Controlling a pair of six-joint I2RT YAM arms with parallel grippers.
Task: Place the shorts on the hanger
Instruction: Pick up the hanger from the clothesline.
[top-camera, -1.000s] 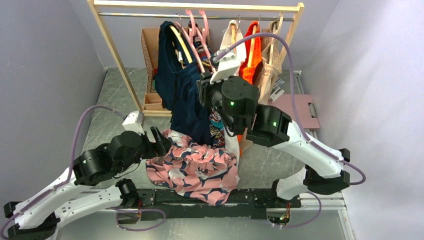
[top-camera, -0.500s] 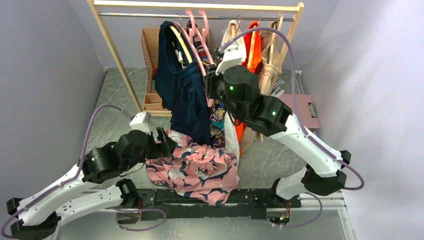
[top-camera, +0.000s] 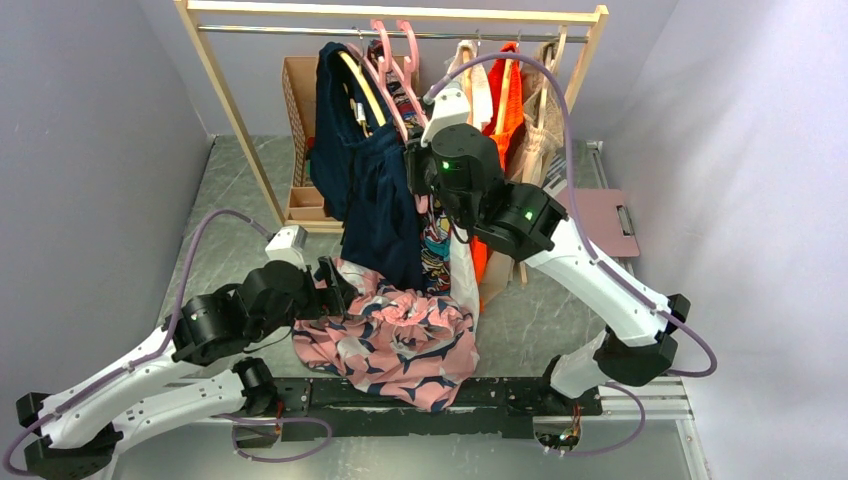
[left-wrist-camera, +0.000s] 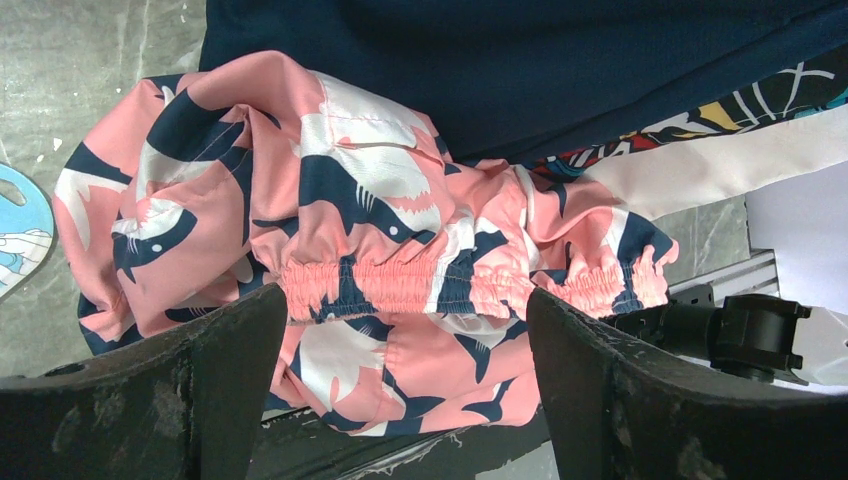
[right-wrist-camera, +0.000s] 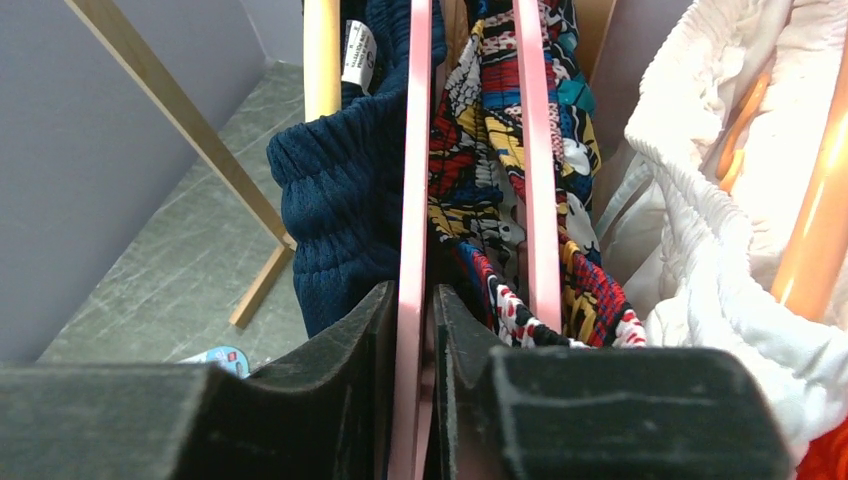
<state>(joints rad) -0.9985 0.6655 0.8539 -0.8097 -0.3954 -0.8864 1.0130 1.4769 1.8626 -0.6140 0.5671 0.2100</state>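
Observation:
The pink shorts (top-camera: 390, 340) with navy and white print lie crumpled on the table's near edge, their gathered waistband (left-wrist-camera: 400, 285) facing my left wrist camera. Just left of and above them, my left gripper (top-camera: 335, 285) is open, its jaws spread wide either side of the waistband (left-wrist-camera: 405, 310) without touching it. The pale-pink hanger (top-camera: 385, 70) hangs on the rail among clothes. My right gripper (top-camera: 415, 165) is raised to the rail and shut on that hanger's left arm (right-wrist-camera: 415, 150), which runs between the jaws (right-wrist-camera: 412, 300). A second pink bar (right-wrist-camera: 535, 150) runs beside it.
A wooden clothes rack (top-camera: 400, 12) holds a navy garment (top-camera: 365, 190), a multicolour patterned garment (right-wrist-camera: 490, 120), a white garment (right-wrist-camera: 720, 200) and an orange one (top-camera: 508, 100). A cardboard box (top-camera: 300, 110) stands behind the rack's left leg. A pink board (top-camera: 600, 215) lies at the right.
My right arm has come down and reached further into the rack, and its jaws have closed on the pink hanger. The left arm has edged right toward the shorts.

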